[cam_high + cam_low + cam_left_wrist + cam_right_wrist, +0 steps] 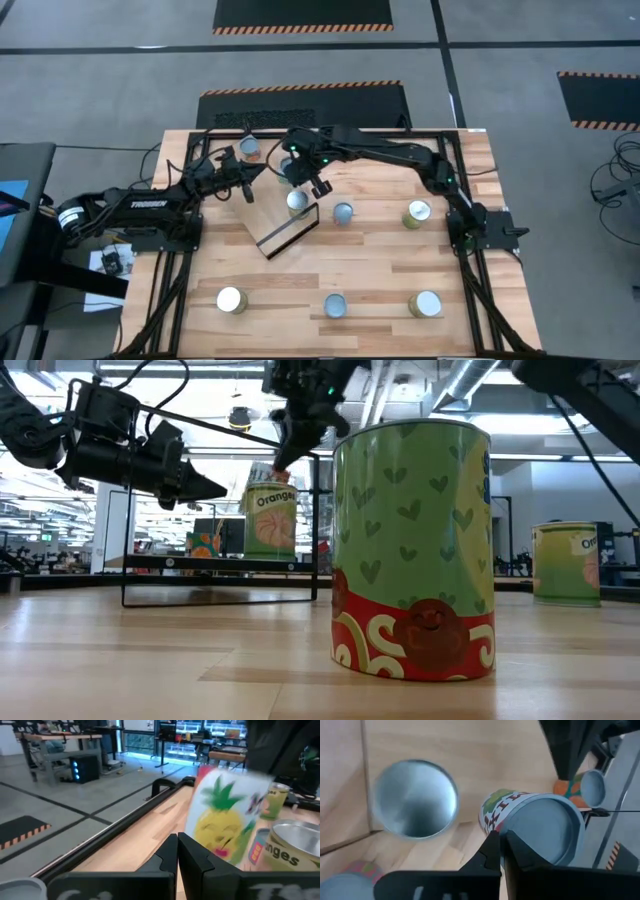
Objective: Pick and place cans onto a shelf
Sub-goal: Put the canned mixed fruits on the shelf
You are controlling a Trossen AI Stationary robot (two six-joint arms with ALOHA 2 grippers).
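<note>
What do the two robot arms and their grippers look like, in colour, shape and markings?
Both arms are dark, almost black, built of jointed tubular segments. The left arm carries white lettering along its side and a pale ring near its base. The right arm shows small green lights near its wrist. The left gripper and right gripper each end in two dark, flat, tapering fingers. Black cables run beside the bases.

- Eight cans (344,212) on the table (380,270).
- One shelf (287,230).
- Two arms, each with one hand: left hand (247,192), right hand (322,188).
</note>
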